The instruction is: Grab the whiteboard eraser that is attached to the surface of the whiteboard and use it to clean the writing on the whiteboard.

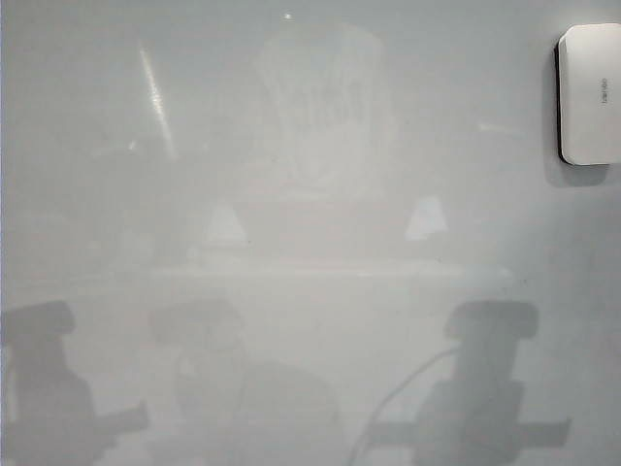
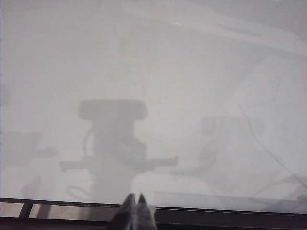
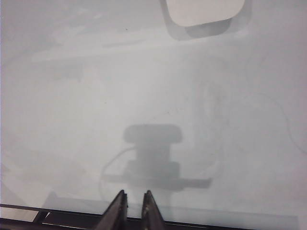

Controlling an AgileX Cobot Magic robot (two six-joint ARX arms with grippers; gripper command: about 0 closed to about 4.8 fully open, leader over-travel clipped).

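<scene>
Whiteboard eraser (image 1: 590, 94) clings to whiteboard (image 1: 310, 291) surface; left claw (image 2: 135, 197) pressed together, right claw (image 3: 135, 193) slightly spread, both near frame.

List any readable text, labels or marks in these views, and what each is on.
Whiteboard eraser: one tiny grey mark on its white face, too small and blurred to read.
Whiteboard: no writing legible in any view, only shadows and reflections.
Left gripper and right gripper: no labels visible.

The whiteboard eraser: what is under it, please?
The whiteboard eraser sits on the whiteboard, its black felt edge and a grey shadow showing. The board surface under it is covered. No writing is visible anywhere.
</scene>
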